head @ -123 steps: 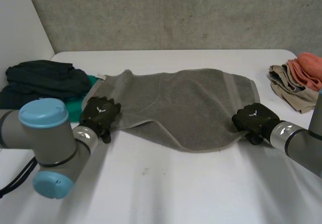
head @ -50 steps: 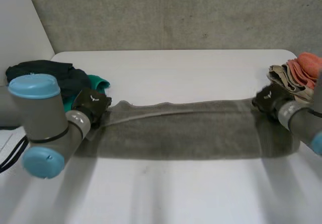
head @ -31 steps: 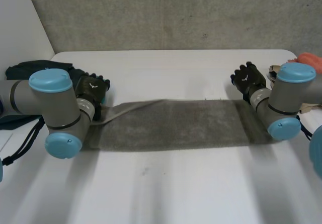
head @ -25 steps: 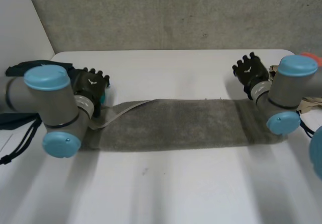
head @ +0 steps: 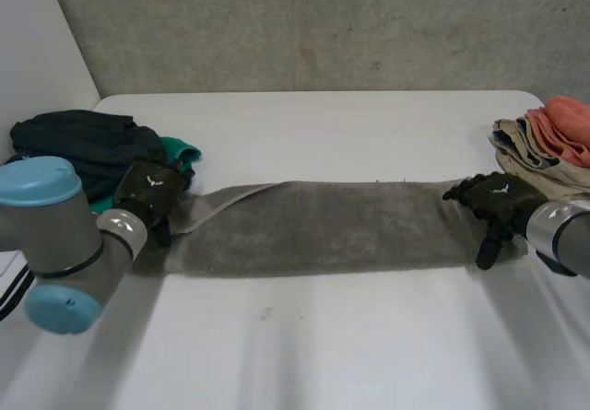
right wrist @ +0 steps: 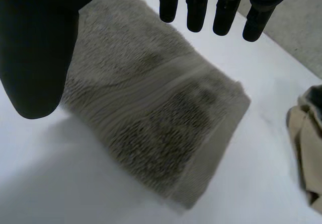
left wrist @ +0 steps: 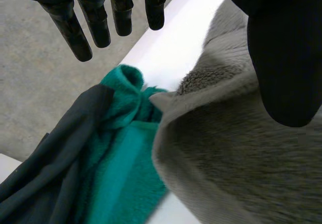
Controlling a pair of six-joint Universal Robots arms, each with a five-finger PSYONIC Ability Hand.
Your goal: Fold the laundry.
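A grey towel [head: 323,226] lies on the white table [head: 323,336] as a long folded strip running left to right. My left hand [head: 147,192] hovers at its left end, fingers straight and open, holding nothing. In the left wrist view the thumb [left wrist: 282,48] hangs over the towel's end [left wrist: 241,153]. My right hand [head: 493,200] is at the towel's right end, also open. In the right wrist view its fingers [right wrist: 193,7] stand straight above the folded end [right wrist: 151,118] without gripping it.
A pile of dark clothes [head: 83,143] with a green cloth [head: 180,155] lies at the table's left, touching the towel's left end [left wrist: 126,148]. Folded beige and salmon cloths [head: 544,147] sit at the right edge, close to the right hand.
Both hands let go of the towel after folding it into a strip. They lifted away towards the far side, then came back down to the strip's two ends, open.
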